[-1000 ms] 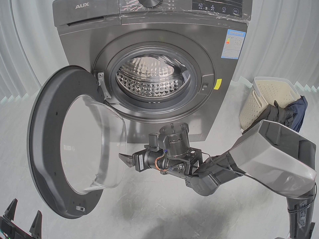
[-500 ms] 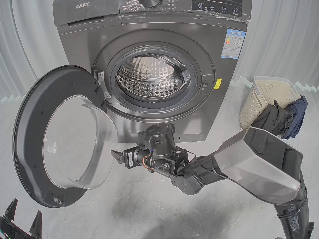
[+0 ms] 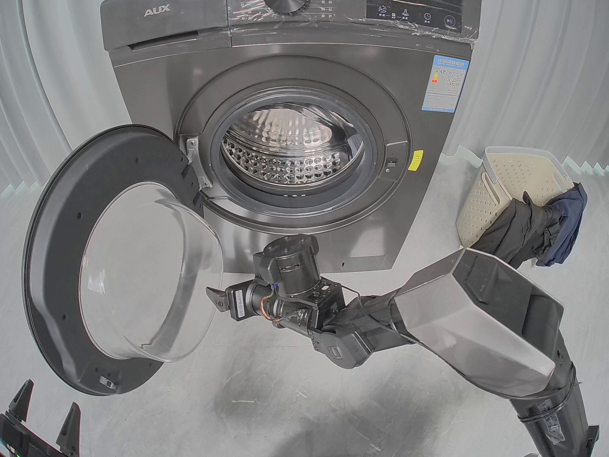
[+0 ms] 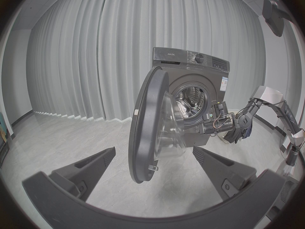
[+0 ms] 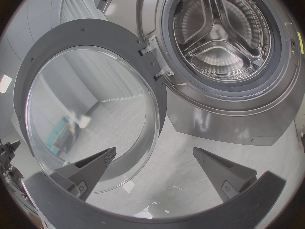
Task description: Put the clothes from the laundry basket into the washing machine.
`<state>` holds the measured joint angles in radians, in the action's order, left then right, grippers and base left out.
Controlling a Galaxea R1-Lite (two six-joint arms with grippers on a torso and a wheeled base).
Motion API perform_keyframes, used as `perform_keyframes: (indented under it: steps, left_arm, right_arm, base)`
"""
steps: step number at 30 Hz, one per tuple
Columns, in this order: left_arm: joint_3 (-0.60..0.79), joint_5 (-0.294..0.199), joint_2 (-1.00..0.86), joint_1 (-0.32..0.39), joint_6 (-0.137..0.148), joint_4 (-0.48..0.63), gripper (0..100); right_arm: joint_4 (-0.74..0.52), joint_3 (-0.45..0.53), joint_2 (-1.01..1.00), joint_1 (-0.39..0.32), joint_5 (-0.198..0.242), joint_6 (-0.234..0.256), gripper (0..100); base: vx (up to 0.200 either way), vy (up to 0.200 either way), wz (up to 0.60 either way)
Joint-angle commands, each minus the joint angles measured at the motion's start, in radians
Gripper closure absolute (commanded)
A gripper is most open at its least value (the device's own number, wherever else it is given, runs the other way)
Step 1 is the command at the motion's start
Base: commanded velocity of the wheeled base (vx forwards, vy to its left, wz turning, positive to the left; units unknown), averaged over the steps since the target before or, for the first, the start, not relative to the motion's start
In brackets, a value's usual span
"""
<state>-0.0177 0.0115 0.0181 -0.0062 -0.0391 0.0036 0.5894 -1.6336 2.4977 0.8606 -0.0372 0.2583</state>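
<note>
Two dark garments (image 3: 539,226), grey and navy, hang over the cream perforated plastic laundry basket (image 3: 507,172) beside the grey front-loading washing machine (image 3: 285,65), whose round glass-bowled door (image 3: 127,255) stands wide. The right gripper (image 3: 214,298) sits just beside that door, fingers spread, empty. Swinging toward the basket, it would move away from the door and leave it open. The left gripper (image 3: 45,410) hangs low, likewise spread and empty.
</note>
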Motion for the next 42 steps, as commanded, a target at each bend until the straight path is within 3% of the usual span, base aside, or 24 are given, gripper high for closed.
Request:
perform_keyframes:
  steps: [1,5,9,13,17,25,26,32,38,40,42]
  left_arm:
    - [0.015,0.001,-0.012,0.000,-0.002,0.001,0]
    - [0.015,0.001,-0.012,0.000,-0.001,0.001,0]
    - [0.015,0.001,-0.012,0.000,-0.002,-0.001,0]
    - [0.015,0.001,-0.012,0.000,-0.002,0.001,0]
    - [0.015,0.002,-0.012,0.000,-0.004,0.001,0]
    - [0.015,0.001,-0.012,0.000,-0.001,0.001,0]
    - [0.015,0.001,-0.010,-0.001,-0.001,0.001,0]
    - [0.015,0.001,-0.007,-0.001,0.001,0.001,0]
    - [0.015,0.001,-0.007,-0.001,0.002,-0.001,0]
    - [0.015,0.001,-0.007,-0.001,0.002,-0.001,0]
    - [0.015,0.001,-0.007,-0.001,0.004,0.001,0]
  right_arm:
    - [-0.028,-0.078,0.056,0.018,-0.013,0.004,0]
    - [-0.043,-0.166,0.099,0.037,-0.035,0.019,0]
    - [-0.045,-0.189,0.110,0.038,-0.044,0.025,0]
    - [-0.043,-0.167,0.098,0.029,-0.047,0.029,0]
    - [-0.033,-0.045,-0.019,0.001,-0.049,0.033,0]
    - [0.164,0.531,-0.438,-0.109,-0.047,0.027,0]
    - [0.222,0.660,-0.522,-0.138,-0.047,0.022,0]
    - [0.415,1.051,-0.773,-0.261,-0.036,-0.005,0]
    - [0.509,1.328,-1.030,-0.359,-0.039,-0.034,0]
    - [0.511,1.353,-1.057,-0.367,-0.038,-0.045,0]
    - [0.511,1.440,-1.172,-0.394,-0.038,-0.079,0]
  base:
    - [0.000,0.000,0.00]
    - [0.000,0.000,0.00]
    - [0.000,0.000,0.00]
    - [0.000,0.000,0.00]
    - [0.000,0.000,0.00]
    - [0.000,0.000,0.00]
    - [0.000,0.000,0.00]
    - [0.000,0.000,0.00]
    - [0.000,0.000,0.00]
    - [0.000,0.000,0.00]
    - [0.000,0.000,0.00]
